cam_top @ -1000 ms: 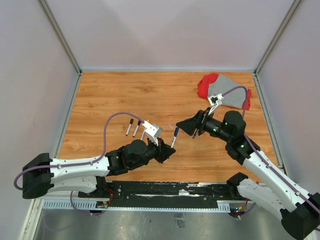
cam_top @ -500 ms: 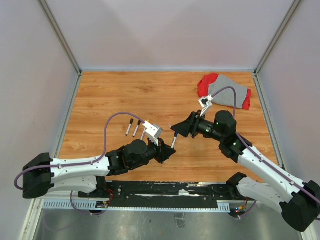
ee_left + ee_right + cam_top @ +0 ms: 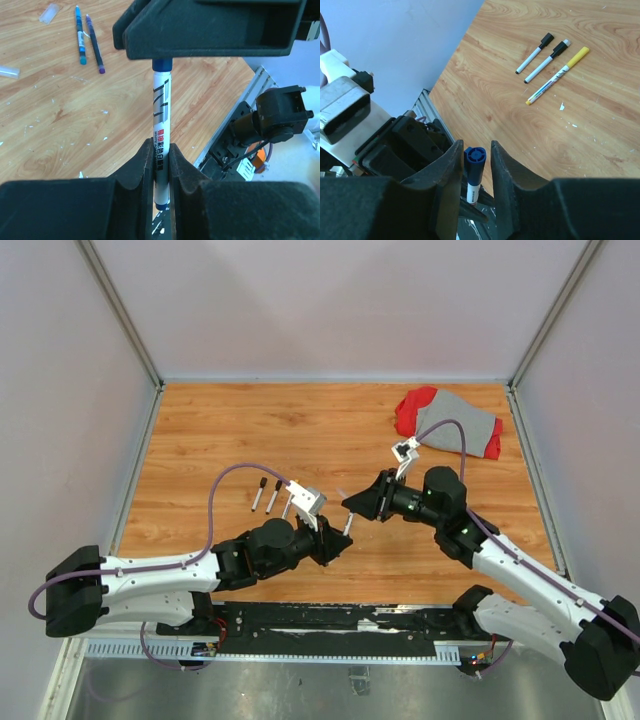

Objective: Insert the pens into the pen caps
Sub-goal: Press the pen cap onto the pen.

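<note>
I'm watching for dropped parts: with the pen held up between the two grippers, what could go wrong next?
1. The left gripper pinches the pen low on its barrel, so a sideways squeeze could lever it askew.
2. The right gripper flanks the blue end slightly off-centre; closing might push rather than grip it.

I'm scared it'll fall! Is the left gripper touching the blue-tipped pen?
Touching. In the left wrist view the left gripper squeezes the pen between both fingers, no gap.
</note>
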